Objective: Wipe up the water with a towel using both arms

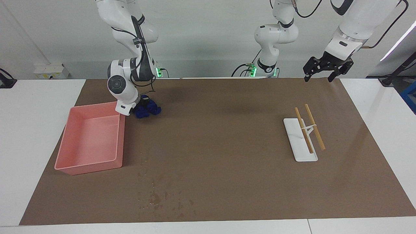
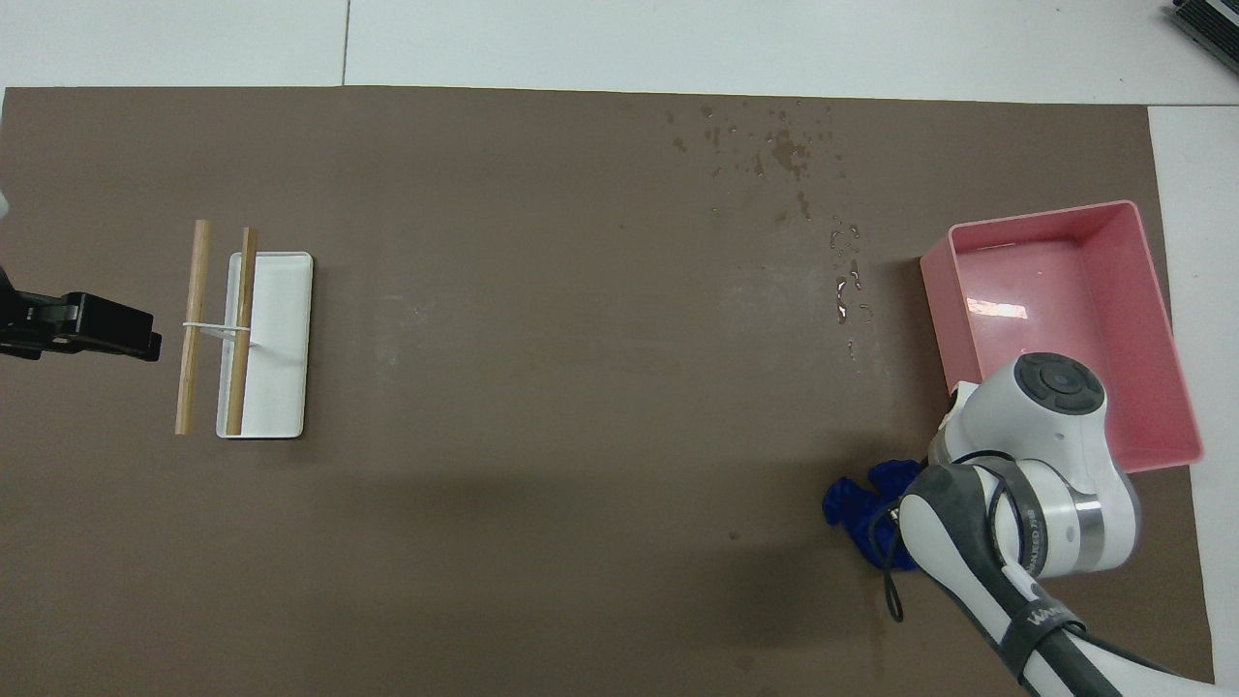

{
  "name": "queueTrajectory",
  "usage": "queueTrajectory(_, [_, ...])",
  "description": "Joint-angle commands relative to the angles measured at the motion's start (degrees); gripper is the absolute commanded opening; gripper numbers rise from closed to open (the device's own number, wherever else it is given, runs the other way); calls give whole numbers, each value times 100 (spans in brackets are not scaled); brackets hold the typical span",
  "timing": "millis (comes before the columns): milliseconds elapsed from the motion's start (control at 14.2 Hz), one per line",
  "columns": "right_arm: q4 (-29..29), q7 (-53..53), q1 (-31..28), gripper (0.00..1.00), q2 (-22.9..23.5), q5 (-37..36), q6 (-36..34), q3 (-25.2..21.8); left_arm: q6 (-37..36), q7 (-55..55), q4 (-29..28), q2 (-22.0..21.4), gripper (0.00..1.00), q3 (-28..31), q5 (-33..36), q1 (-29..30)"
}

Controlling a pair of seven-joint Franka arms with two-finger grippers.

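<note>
- While the right gripper is clamped shut on the bunched blue towel, the towel is at the brown mat beside the corner of the pink tub that is closest to the robots; whether it touches the mat cannot be told.
- The water lies as droplets and damp specks on the mat, farther from the robots than the towel and the tub, near the mat's edge, at the right arm's end of the table.
- The left gripper waits with its fingers spread wide and holding nothing, over the left arm's end of the mat.
- Toward the left arm's end, a white tray carries two wooden sticks.
</note>
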Motion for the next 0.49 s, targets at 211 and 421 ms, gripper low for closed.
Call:
queueTrajectory(211, [-952,97,-17,0,111,190,86,39,10,-9,-158,-153,100,-20,18,40])
queueTrajectory(421, [-917,97,36,0,146,305,200,39,1,-9,-158,-153,100,-20,18,40])
